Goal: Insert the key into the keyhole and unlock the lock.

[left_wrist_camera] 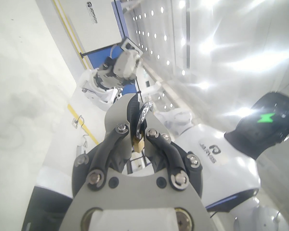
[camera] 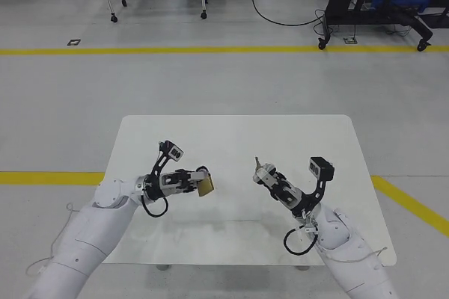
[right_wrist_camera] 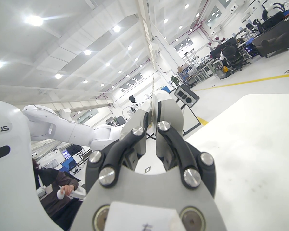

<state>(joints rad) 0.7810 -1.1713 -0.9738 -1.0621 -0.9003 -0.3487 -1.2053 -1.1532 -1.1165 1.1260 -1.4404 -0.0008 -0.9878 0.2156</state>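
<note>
Over the white table (camera: pixel 232 134), a small brass padlock (camera: pixel 205 185) with a silver shackle (left_wrist_camera: pixel 143 114) is clamped between the fingers of the left gripper (camera: pixel 200 182), its body tilted and facing the table's middle. Well apart from it, a slim metal key (camera: pixel 258 161) is pinched in the right gripper (camera: pixel 261 172), its tip jutting past the fingertips, not in the padlock.

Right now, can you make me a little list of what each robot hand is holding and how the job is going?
left gripper: shut on the lock, over the table
right gripper: shut on the key, over the table
lock and key: apart, with a gap between them
key in lock: not yet
table: white
</note>
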